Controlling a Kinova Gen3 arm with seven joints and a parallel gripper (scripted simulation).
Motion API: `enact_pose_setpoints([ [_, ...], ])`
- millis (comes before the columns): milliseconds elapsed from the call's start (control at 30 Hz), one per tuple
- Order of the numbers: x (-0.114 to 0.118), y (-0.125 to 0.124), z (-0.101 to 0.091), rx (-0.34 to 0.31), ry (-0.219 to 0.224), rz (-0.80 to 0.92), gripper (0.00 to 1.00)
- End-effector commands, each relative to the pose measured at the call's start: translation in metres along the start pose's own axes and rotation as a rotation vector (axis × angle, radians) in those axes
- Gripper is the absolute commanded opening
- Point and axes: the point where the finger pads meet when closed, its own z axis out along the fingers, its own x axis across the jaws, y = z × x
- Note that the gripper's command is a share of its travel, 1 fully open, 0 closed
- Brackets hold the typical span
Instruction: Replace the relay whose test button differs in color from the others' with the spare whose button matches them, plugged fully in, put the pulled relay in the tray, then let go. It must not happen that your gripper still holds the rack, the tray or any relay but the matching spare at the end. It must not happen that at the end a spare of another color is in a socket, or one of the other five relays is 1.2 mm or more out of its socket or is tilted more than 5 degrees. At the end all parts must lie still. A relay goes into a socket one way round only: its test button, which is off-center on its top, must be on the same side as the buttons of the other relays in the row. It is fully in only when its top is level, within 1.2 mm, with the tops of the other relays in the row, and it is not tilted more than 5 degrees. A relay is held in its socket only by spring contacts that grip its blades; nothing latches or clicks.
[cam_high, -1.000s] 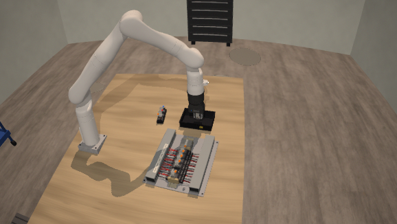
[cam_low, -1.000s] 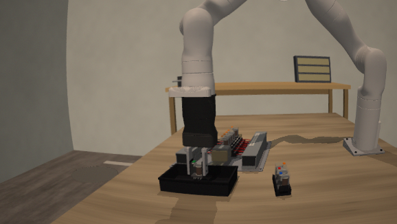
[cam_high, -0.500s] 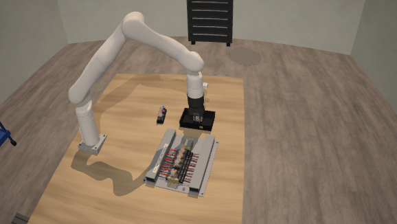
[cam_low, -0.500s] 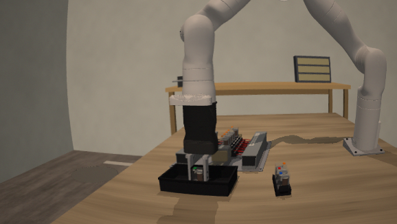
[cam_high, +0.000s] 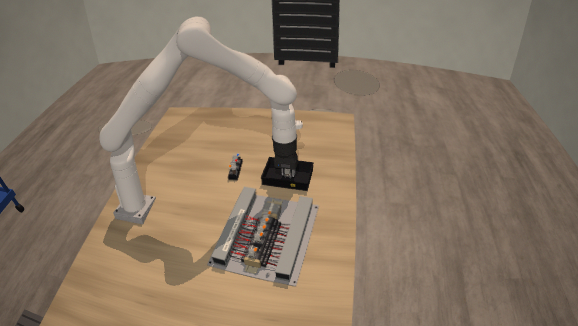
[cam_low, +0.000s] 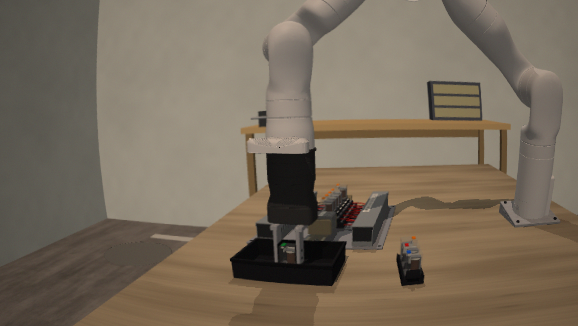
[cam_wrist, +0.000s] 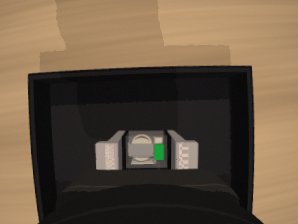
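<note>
Relay (cam_low: 291, 256) (cam_wrist: 141, 150): inside black tray (cam_high: 275, 183) (cam_low: 280, 274) (cam_wrist: 140, 70), clamped by gripper (cam_high: 287, 173) (cam_low: 288, 254) (cam_wrist: 146, 144). Spare rack (cam_high: 233, 176) (cam_low: 413, 277): nine o'clock of tray, top view. Green button (cam_low: 284, 245) (cam_wrist: 159, 152): three o'clock, wrist view. Settle upright, open gently, rise straight.

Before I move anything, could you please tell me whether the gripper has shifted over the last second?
Yes: the gripper has come down, its fingers now reaching deeper behind the tray's near wall.
</note>
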Motion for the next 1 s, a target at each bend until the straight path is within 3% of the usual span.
enact_pose_setpoints([
  [0,-0.0025,0.0004,0.0042,-0.002,-0.007,0.000,0.00],
  [867,-0.0065,0.0010,0.0064,-0.003,-0.013,-0.001,0.00],
  [900,0.0003,-0.0002,-0.0007,0.002,0.004,0.001,1.00],
  [967,0.0003,-0.0002,-0.0007,0.002,0.004,0.001,1.00],
])
